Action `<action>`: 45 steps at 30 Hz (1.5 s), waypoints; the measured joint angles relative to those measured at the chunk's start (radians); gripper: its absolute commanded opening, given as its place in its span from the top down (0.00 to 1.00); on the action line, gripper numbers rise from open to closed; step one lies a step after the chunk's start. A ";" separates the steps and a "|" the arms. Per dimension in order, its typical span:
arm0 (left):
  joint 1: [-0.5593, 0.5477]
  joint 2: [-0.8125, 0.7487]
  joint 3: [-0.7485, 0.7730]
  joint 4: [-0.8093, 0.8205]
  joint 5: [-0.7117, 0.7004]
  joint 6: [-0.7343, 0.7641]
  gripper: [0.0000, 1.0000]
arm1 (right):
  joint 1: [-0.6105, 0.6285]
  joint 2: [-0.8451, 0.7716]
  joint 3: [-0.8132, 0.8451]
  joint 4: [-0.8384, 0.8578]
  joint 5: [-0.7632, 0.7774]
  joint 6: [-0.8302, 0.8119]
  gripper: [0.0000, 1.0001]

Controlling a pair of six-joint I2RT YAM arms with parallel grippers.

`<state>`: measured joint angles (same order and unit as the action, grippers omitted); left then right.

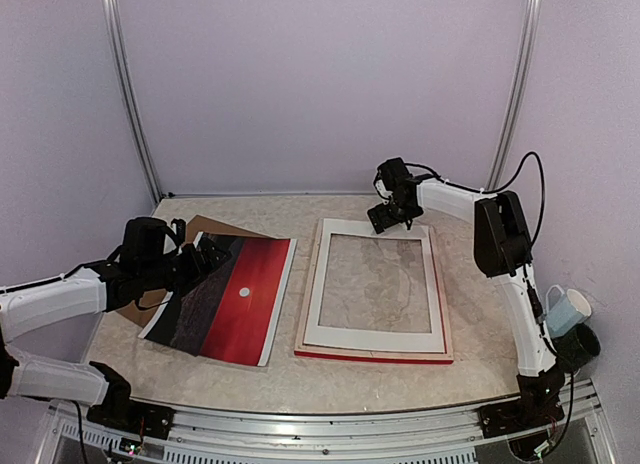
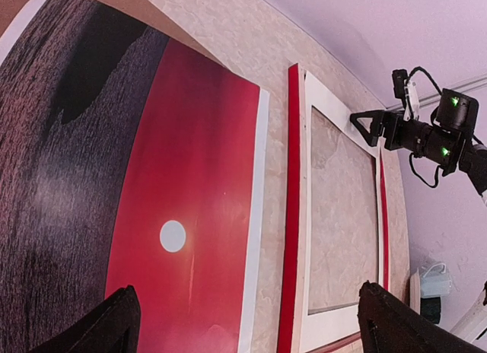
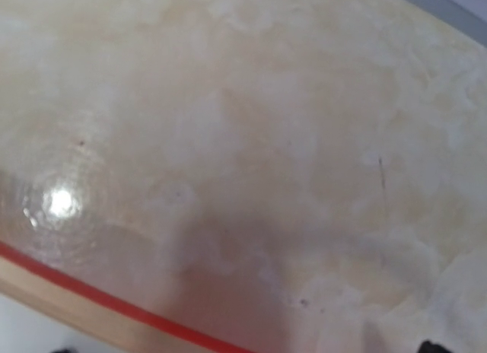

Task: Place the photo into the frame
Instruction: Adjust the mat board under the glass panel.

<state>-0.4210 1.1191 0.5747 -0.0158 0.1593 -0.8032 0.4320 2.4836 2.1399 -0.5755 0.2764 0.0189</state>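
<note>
Task is judged barely begun: nothing is inserted yet. The photo [image 1: 240, 299] is seen lying face up on the L half of the table [image 1: 300, 379], red sky & white sun showing. Its far-L corner is laid over a brown backing board [image 1: 205, 227]. It is set just beside the frame [image 1: 370, 355]. In the L wrist view a strip of bare table is seen btw the two, so no contact is judged.

The frame is laid flat on the R half, w/ a white mat [image 1: 372, 336] stacked on top. Only a thin red edge is shown along its near & L sides. Table marbling is seen through the opening, so no print is seated inside. A glass pane is hinted at by a glare spot in the R wrist view; not confirmed.

L gripper [image 1: 207, 257] is held well above the photo's far-L corner, fingers spread wide w/ nothing btw them, so the photo is not gripped. R gripper [image 1: 386, 220] is poised over the far edge of mat & frame, jaws likewise apart, nothing held.

Left to do (est.): photo to be picked up, carried across, lined up w/ the opening & seated. Mat & backing board prob. need to be dealt w/ too.
</note>
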 measured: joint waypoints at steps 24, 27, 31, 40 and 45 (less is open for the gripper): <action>-0.004 0.000 -0.004 0.005 0.000 -0.003 0.02 | 0.017 -0.045 -0.077 0.000 -0.094 -0.059 0.01; -0.010 0.000 -0.004 0.008 0.000 -0.005 0.02 | 0.017 -0.051 -0.076 0.027 -0.055 -0.059 0.01; -0.014 0.000 -0.004 0.008 -0.003 -0.005 0.02 | 0.017 -0.047 -0.064 0.061 0.000 -0.058 0.01; -0.019 0.001 -0.004 0.008 -0.010 -0.006 0.02 | 0.016 0.005 0.019 0.135 0.051 -0.048 0.01; -0.019 0.001 -0.005 0.008 -0.010 -0.006 0.02 | 0.011 0.058 0.044 0.142 0.045 -0.034 0.01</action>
<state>-0.4397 1.1198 0.5701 -0.0078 0.1490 -0.8089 0.4427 2.5416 2.1838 -0.4339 0.3218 -0.0154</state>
